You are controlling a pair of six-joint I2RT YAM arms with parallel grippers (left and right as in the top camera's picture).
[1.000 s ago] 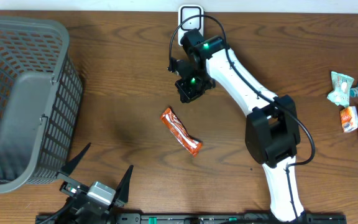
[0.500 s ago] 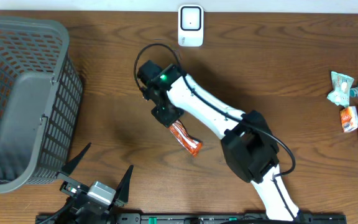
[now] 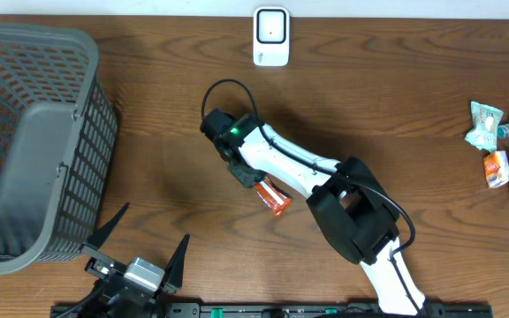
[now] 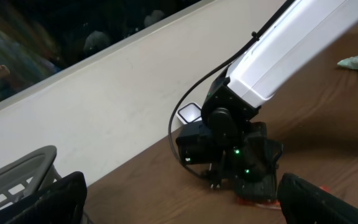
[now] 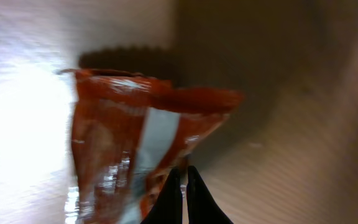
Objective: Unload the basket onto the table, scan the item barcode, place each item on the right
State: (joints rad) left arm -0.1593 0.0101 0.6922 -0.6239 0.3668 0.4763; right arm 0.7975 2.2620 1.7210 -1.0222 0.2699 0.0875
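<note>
Since a second ago our right arm has swung down from the scanner (image 3: pixel 271 37) to the bar (image 3: pixel 273 198), which lies mid-table (image 3: pixel 148 106). Nothing stands between them. We see the basket (image 3: pixel 87 132) far left and loose packets (image 3: pixel 502 146) far right, both well apart. Our right tool (image 3: pixel 247 177) is clenched over the bar's upper-left end. In the wrist view its tips meet at the bar's lower edge, and we cannot tell whether anything is pinched. Our left tool (image 3: pixel 153 228) rests released near the front edge.

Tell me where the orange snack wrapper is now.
Overhead, the orange wrapper lies mid-table, one end under the right gripper, robot-side of the white scanner.
</note>
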